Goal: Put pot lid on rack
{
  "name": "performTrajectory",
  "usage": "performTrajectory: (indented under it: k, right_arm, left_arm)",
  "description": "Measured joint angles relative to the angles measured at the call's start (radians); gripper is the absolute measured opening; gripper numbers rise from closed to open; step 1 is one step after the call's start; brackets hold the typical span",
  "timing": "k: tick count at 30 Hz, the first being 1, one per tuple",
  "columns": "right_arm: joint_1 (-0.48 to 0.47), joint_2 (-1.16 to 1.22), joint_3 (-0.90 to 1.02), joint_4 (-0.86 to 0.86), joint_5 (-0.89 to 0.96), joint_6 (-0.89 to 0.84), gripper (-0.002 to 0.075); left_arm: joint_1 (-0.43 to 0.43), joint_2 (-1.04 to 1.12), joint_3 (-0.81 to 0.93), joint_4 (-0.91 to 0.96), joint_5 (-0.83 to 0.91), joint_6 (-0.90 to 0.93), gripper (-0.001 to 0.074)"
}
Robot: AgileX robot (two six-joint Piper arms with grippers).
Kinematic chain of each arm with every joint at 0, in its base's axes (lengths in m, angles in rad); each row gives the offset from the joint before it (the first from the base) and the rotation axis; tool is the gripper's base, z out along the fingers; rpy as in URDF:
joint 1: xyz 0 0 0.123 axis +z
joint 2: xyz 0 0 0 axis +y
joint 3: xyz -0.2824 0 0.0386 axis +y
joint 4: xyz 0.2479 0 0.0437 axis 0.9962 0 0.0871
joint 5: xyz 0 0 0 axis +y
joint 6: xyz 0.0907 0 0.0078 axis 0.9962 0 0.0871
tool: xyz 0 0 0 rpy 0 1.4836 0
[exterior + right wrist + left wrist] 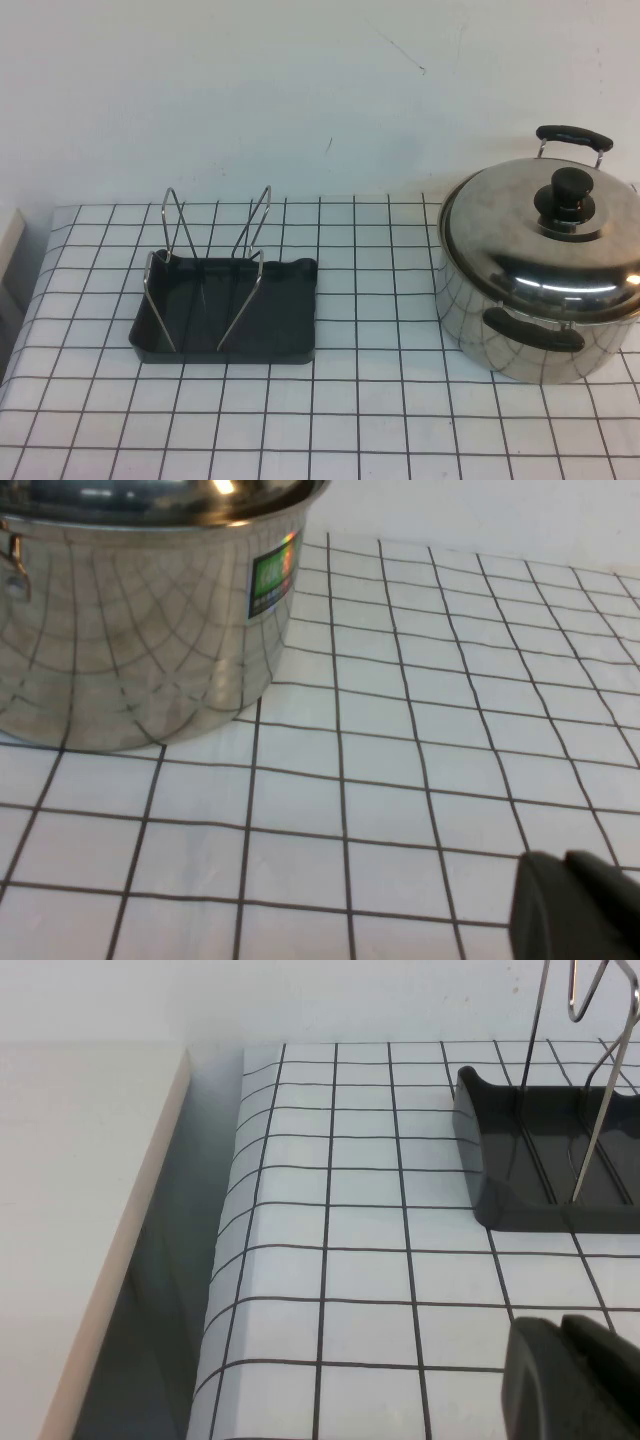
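Observation:
The shiny domed pot lid [520, 235] with its black knob [572, 192] sits on the large steel pot [500, 335] at the table's right. The dark grey rack [280, 315] with silver wire loops stands left of centre, empty. Neither arm shows in the high view. In the left wrist view my left gripper [562, 1328] is shut and empty, low over the table near the rack [510, 1175]. In the right wrist view my right gripper [566, 862] is shut and empty, apart from the pot [130, 630]; the lid's rim [200, 505] shows at its top.
The white checked table [380, 400] ends at its left edge [225, 1290], with a gap and a pale surface [70, 1210] beyond. A white wall stands behind. The pot has black handles [572, 135].

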Motion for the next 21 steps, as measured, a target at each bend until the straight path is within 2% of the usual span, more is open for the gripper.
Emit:
performTrajectory:
  k: [12, 21]
  right_arm:
    - [0.000, 0.000, 0.000, 0.000, 0.000, 0.000, -0.0003]
    - [0.000, 0.000, 0.000, 0.000, 0.000, 0.000, -0.0003]
  left_arm:
    - [0.000, 0.000, 0.000, 0.067, -0.013, 0.010, -0.0003]
    - [0.000, 0.000, 0.004, 0.070, -0.110, 0.004, -0.0003]
